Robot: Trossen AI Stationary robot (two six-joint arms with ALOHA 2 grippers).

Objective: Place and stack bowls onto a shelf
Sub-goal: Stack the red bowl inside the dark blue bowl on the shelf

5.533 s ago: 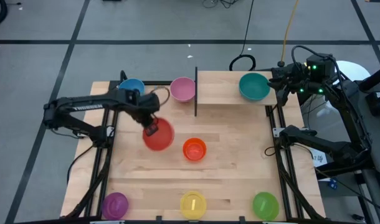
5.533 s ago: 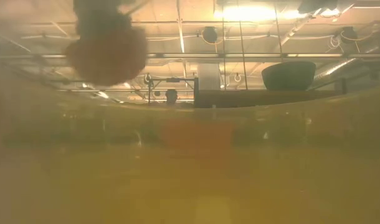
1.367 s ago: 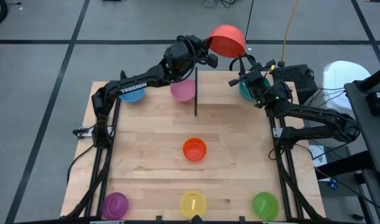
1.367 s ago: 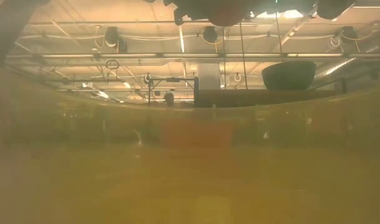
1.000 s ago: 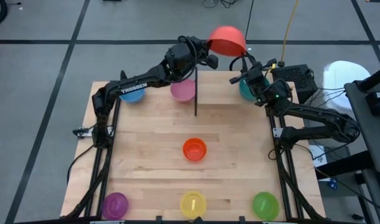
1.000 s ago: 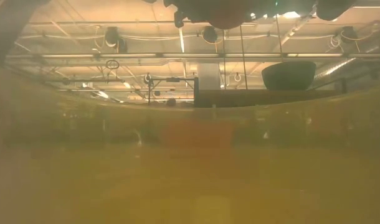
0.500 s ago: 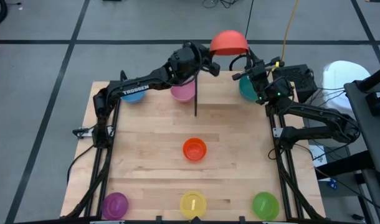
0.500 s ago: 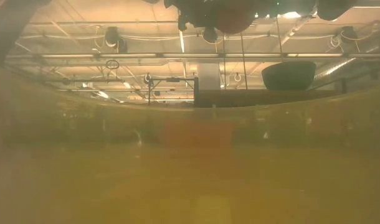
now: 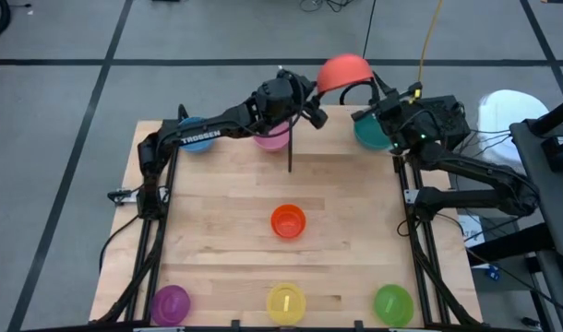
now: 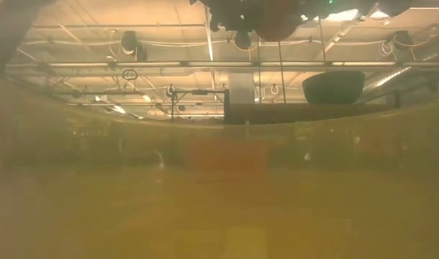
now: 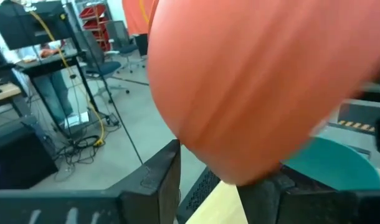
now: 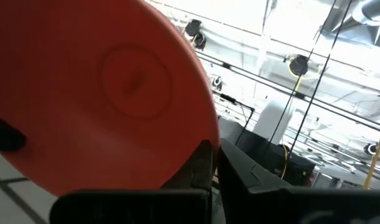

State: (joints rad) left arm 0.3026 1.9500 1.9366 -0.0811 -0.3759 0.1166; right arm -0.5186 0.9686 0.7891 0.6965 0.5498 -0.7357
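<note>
The red bowl (image 9: 341, 72) is in the air over the table's far edge, its underside up. It sits between my left gripper (image 9: 314, 100) on its left and my right gripper (image 9: 372, 92) on its right, the left part open, the right shut on it. The teal bowl (image 9: 374, 135) stands on the shelf (image 9: 341, 138), just below my right gripper. The shelf's black bar (image 9: 290, 138) runs along its left side. Pink (image 9: 270, 138) and blue (image 9: 197, 136) bowls stand left of the bar. In the low view the red bowl (image 10: 275, 21) shows at the top, above the teal one (image 10: 333, 86). My left gripper has the red bowl's rim (image 11: 222, 177) between its two fingers (image 11: 157, 180), coming level from the table's left. The bowl is lifted clear and tipped, its underside up. My right gripper has the opposite rim (image 12: 212, 140) running into the narrow gap between its fingers (image 12: 199, 168). One finger lies on the outer wall; it comes slanting up from the right.
Orange bowl (image 9: 288, 221) stands mid-table. Purple (image 9: 171, 302), yellow (image 9: 286, 302) and green (image 9: 392, 302) bowls line the near edge. Cables (image 9: 360, 88) hang behind the far edge.
My left gripper has carried the red bowl a little toward the table's right edge and up, and the bowl has tipped so that more of its underside faces up. My right gripper has gone up from the teal bowl toward the red bowl's right rim.
</note>
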